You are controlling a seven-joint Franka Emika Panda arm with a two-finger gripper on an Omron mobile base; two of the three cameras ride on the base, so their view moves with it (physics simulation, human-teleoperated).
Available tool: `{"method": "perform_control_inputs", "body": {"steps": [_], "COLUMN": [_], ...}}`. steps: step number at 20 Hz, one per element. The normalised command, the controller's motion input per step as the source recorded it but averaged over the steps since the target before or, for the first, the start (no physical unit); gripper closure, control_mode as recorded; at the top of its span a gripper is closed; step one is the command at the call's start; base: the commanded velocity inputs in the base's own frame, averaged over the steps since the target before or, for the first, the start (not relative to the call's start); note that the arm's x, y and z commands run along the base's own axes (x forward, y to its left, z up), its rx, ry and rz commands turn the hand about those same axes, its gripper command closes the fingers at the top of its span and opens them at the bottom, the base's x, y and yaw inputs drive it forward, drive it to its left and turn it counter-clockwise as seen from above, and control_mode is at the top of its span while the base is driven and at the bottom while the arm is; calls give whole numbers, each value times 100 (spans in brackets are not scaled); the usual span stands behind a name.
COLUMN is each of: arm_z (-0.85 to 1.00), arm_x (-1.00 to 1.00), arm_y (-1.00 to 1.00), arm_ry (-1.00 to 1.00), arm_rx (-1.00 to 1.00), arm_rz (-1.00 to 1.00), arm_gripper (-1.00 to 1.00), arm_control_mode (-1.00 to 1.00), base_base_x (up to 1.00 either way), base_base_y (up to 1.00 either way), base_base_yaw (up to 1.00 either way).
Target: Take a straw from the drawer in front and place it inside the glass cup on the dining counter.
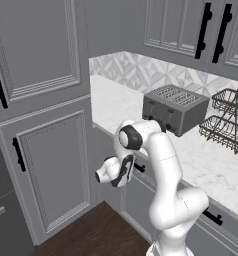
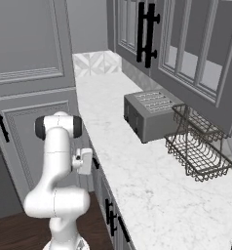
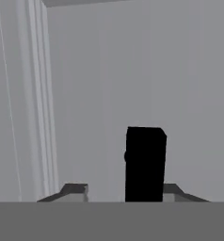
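Observation:
The drawer (image 3: 109,94) shows as a closed grey panel front right before the hand camera, under the white counter's edge. Its short black bar handle (image 3: 145,164) stands between my gripper's (image 3: 123,190) two fingertips. The right fingertip (image 3: 172,190) is against the handle's side, while the left fingertip (image 3: 75,190) stands a clear gap away from it. In the left base view my hand (image 1: 113,171) reaches low against the drawer front, by the handle (image 1: 139,168). The straw, the glass cup and the dining counter are out of view.
A grey toaster (image 1: 176,107) and a wire dish rack (image 1: 228,120) stand on the white counter (image 2: 137,180). Tall grey cabinet doors (image 1: 51,165) rise to the left of the hand. More black handles (image 2: 110,210) run along the lower cabinets. Dark wooden floor (image 1: 91,235) lies below.

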Motion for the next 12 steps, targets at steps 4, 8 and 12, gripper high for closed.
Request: {"method": "perform_control_inputs", "body": {"steps": [4,8,12], "arm_z": [0,0,0], "arm_x": [-56,-60,-65], "arm_y": [66,94,100], "arm_ry": [-1,0,0], "arm_rx": [0,0,0], "arm_rz": [2,4,6], "arm_gripper": [100,100,100], "arm_control_mode": [-100,-100,-100], "base_base_x": [0,0,0], "base_base_y": [0,0,0], "base_base_yaw": [0,0,0]}}
